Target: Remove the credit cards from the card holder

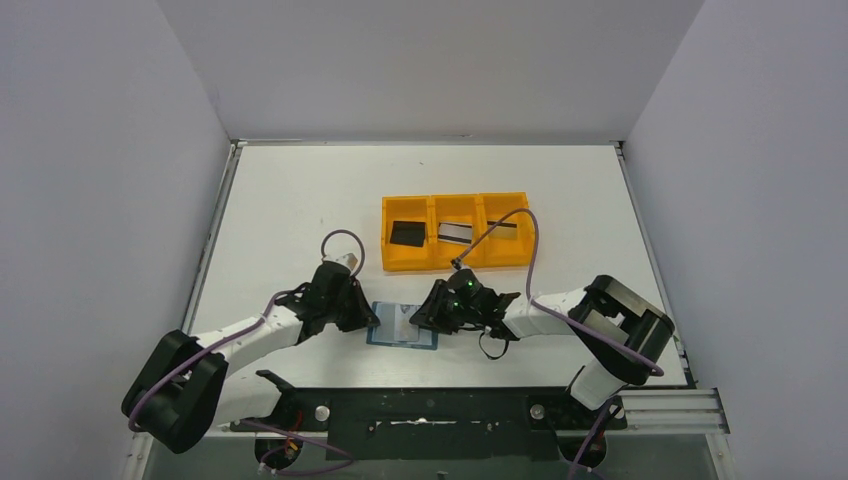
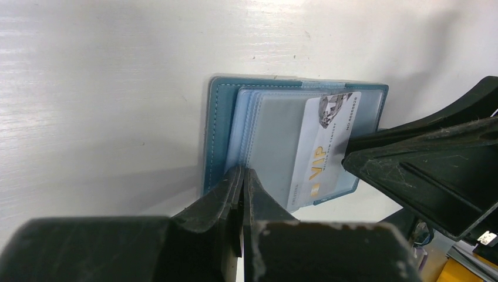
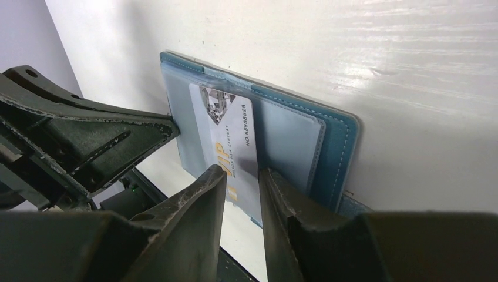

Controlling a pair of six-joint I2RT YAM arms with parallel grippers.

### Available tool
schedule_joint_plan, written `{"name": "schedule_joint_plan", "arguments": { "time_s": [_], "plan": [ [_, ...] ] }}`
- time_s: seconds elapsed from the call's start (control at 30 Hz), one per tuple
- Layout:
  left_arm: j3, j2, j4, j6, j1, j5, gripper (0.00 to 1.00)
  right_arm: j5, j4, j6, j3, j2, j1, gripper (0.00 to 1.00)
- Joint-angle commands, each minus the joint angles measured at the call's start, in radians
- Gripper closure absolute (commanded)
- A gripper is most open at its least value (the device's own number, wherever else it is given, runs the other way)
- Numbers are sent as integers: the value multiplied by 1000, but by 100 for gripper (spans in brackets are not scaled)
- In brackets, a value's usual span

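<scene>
Inside the orange tray (image 1: 455, 263) lie three cards (image 1: 407, 233); one VIP card (image 3: 230, 141) remains, right tool (image 3: 242, 176) opening at it, left tool (image 2: 242, 176) pinching the card holder (image 2: 220, 135).

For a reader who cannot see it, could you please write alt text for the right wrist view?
The right gripper is opening at a silver VIP card sticking out of the open teal card holder on the white table.

Card holder (image 1: 402, 325) before tray (image 1: 456, 262)
</scene>
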Motion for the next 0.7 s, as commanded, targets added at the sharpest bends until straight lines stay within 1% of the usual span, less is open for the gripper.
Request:
{"name": "schedule_joint_plan", "arguments": {
  "time_s": [0.0, 0.07, 0.17, 0.27, 0.3, 0.4, 0.47, 0.53, 0.67],
  "plan": [
    [-2, 24, -3, 24, -4, 17, 100, 77, -30, -6, 18, 15, 3, 70],
    [2, 25, -6, 27, -6, 15, 100, 87, -65, -17, 36, 34, 1, 70],
    [14, 14, -48, 31, -6, -15, 100, 159, -190, -50, 93, 44, 17, 69],
    [40, -20, -94, 21, -7, -56, 79, 193, -215, -42, 98, 39, 24, 70],
    [55, -32, -111, 14, -7, -64, 74, 201, -220, -40, 98, 39, 26, 70],
    [116, -71, -147, 6, -9, -84, 65, 206, -231, -41, 97, 37, 28, 71],
    [145, -85, -144, -2, -9, -81, 64, 200, -222, -45, 90, 31, 19, 71],
    [159, -84, -103, -4, -10, -45, 63, 179, -196, -47, 84, 29, 12, 71],
    [144, -41, 49, -12, -18, 108, 65, 143, -153, -47, 80, 36, 8, 70]
  ]
}}
